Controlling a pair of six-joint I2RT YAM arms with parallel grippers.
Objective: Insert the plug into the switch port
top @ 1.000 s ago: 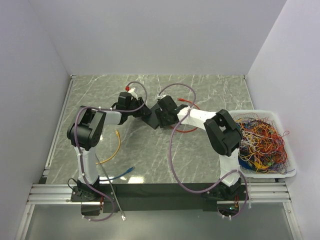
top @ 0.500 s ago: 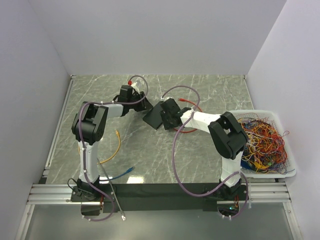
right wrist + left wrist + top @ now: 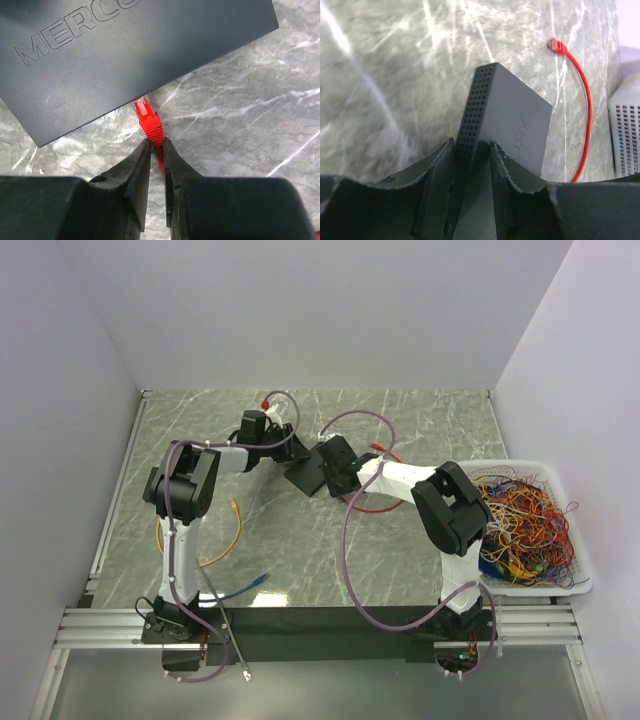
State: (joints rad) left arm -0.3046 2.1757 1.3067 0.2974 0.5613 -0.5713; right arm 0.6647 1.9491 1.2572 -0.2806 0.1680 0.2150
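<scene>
The switch (image 3: 304, 473) is a black box with a perforated side (image 3: 470, 115), held tilted above the table. My left gripper (image 3: 472, 145) is shut on its near edge, one finger on each face. The plug (image 3: 150, 122) is red and has a ribbed boot. Its tip touches the switch's lower edge (image 3: 140, 50); the port itself is hidden. My right gripper (image 3: 157, 142) is shut on the plug's boot and the red cable behind it. From above, both grippers (image 3: 283, 445) (image 3: 328, 476) meet at the switch mid-table.
The red cable (image 3: 378, 503) loops on the marble table, and its other plug (image 3: 557, 46) lies loose. A yellow cable (image 3: 232, 530) and a blue cable (image 3: 250, 585) lie front left. A white bin (image 3: 560, 585) of tangled wires stands at the right.
My right gripper's jaws have closed onto the red plug. My left arm has shifted slightly toward the back of the table.
</scene>
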